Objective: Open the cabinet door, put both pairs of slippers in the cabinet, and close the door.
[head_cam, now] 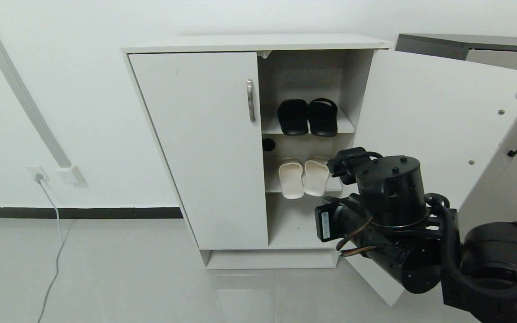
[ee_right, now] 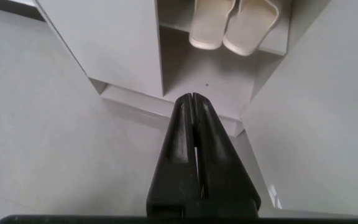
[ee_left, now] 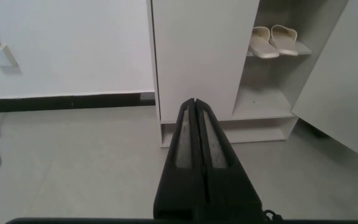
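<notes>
White slippers [ee_right: 244, 25] just beyond R end effector [ee_right: 193, 98]

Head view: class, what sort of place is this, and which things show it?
Likely an entryway or storage corner indoors, perhaps a home or test room: a white shoe cabinet holding black slippers and white slippers, a tiled floor, a wall socket.

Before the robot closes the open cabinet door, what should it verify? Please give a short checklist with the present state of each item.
1. Black slippers on the upper shelf: ok.
2. White slippers on the shelf below: ok.
3. White slippers' ends clear of the door's path: cannot tell.
4. Left door shut: ok.
5. Right door shut: not ok, it stands wide open.
6. Left gripper and right gripper shut and holding nothing: ok.
</notes>
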